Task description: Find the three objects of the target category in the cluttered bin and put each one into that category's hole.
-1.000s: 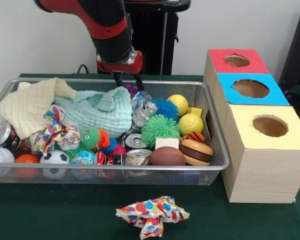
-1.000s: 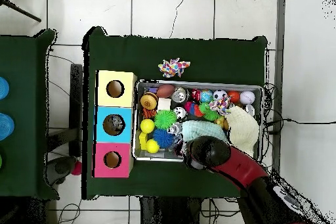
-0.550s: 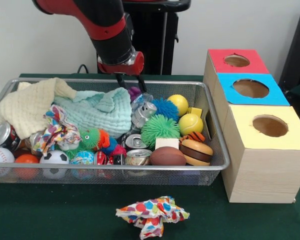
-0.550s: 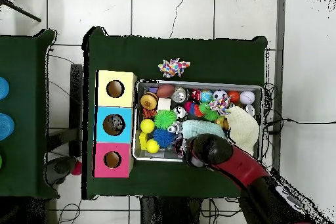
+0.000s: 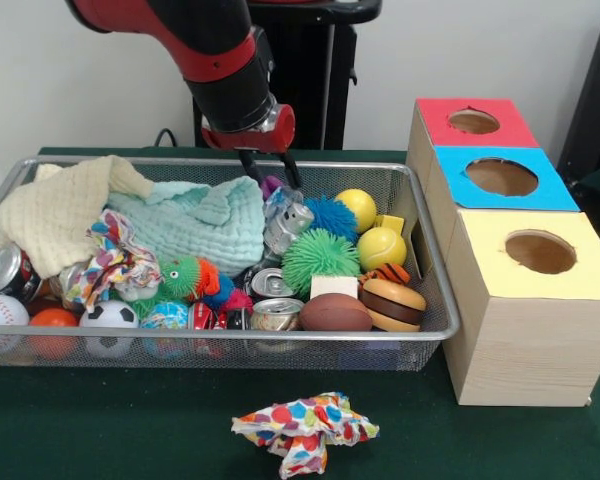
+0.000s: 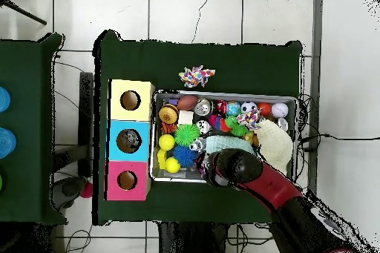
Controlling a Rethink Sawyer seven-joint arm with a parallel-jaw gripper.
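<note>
My gripper point(image 5: 270, 176) hangs open over the back middle of the wire bin point(image 5: 432, 292), its fingertips point(image 5: 291, 180) just above a small purple thing point(image 5: 270, 185) and the far edge of a mint cloth point(image 5: 195, 222). Nothing is held. A crushed silver can point(image 5: 288, 222) lies just in front of it, with more cans point(image 5: 276, 312) at the bin's front. In the overhead view the arm's wrist point(image 6: 231, 167) covers the gripper. Three boxes with holes stand beside the bin: red point(image 5: 470, 122), blue point(image 5: 500, 178), yellow point(image 5: 540, 252).
The bin also holds a cream cloth point(image 5: 60, 212), a patterned cloth point(image 5: 120, 258), green point(image 5: 318, 258) and blue point(image 5: 332, 214) spiky balls, yellow balls point(image 5: 381, 247), a football point(image 5: 334, 313) and a burger toy point(image 5: 392, 303). Another patterned cloth point(image 5: 305, 428) lies on the table in front.
The gripper has shifted a little along the bin's back, from the mint cloth's edge to over the purple thing. Nothing in the bin moved.
</note>
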